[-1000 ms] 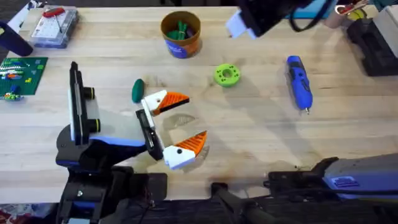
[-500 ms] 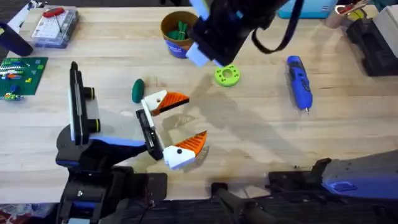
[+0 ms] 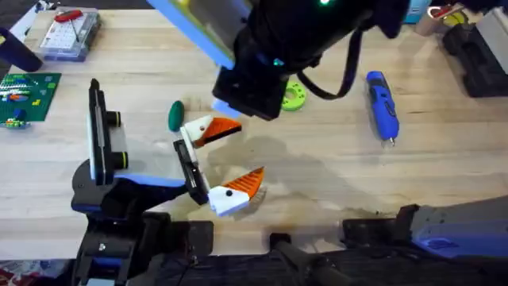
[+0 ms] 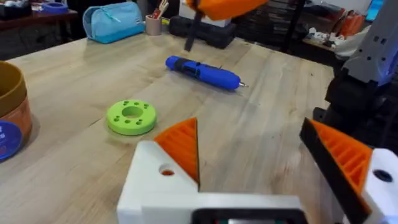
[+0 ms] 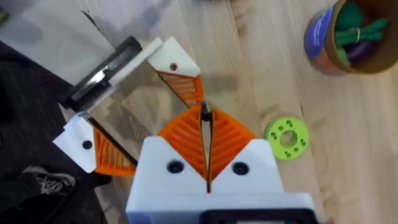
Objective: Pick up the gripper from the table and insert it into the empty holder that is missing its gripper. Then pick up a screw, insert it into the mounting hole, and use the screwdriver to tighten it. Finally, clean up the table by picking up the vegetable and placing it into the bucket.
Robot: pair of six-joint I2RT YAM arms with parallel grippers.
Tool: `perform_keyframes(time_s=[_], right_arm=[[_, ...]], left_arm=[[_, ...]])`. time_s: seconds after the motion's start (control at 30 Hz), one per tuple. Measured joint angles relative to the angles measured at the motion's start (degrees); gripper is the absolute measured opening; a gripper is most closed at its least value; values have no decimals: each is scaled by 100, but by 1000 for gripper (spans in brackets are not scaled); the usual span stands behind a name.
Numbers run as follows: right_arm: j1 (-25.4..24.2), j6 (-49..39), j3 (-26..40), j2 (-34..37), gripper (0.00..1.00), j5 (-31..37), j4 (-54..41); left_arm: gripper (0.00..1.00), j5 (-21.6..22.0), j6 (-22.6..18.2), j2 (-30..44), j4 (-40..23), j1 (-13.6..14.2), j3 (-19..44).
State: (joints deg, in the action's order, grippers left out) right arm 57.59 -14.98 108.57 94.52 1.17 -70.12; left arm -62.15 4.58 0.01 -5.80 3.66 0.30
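Swinging in from the upper right, the right arm now looms dark across the top centre of the overhead view, hiding the bucket (image 5: 351, 34) there, its right gripper (image 5: 205, 146) with jaws pressed together, holding a small dark screw. The left gripper (image 3: 226, 159) waits centre-left above the surface (image 3: 333, 167) with jaws wide, likely aimed at the vegetable (image 3: 175, 115) just beside its upper finger. The screwdriver (image 3: 381, 105) lies untouched at right, the green ring (image 4: 131, 116) between.
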Motion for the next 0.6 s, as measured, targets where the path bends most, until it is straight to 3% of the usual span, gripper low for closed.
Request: perform_keyframes(time_s=[0.6], right_arm=[[54, -269, 2, 121, 3, -492, 329]], left_arm=[[991, 0, 0, -2, 0, 0, 0]])
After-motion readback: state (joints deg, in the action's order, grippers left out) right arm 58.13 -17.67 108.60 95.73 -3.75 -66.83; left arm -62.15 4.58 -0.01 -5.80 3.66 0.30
